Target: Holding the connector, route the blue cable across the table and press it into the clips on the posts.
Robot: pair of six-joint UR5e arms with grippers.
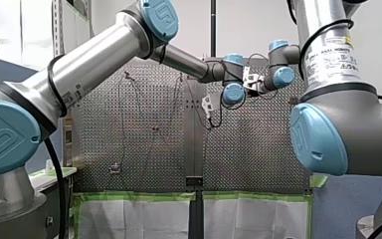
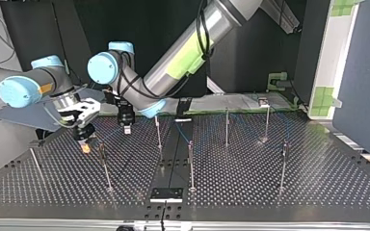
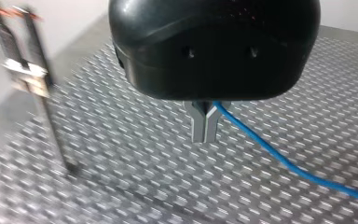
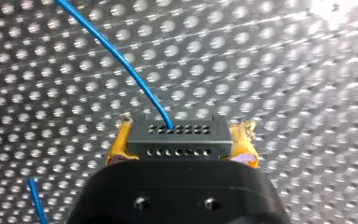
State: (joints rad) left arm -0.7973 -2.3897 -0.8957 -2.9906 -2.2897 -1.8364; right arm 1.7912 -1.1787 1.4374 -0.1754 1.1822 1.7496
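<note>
Perforated table [image 2: 318, 183]: we see blue cable [image 4: 121, 60] running over it.
Right gripper [image 4: 182, 145]: yellow pads [image 4: 117, 148] pinch connector [image 4: 177, 133], cable exiting ahead.
Left gripper [image 3: 204, 132]: fingertips [image 3: 198, 130] pressed together, cable leaving beside them.

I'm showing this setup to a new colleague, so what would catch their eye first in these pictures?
Most striking is the dark connector clamped in my right gripper, with the blue cable leaving its holed face. Next, my left gripper pinches that cable above the perforated table. In the top view, thin posts stand across it.
</note>
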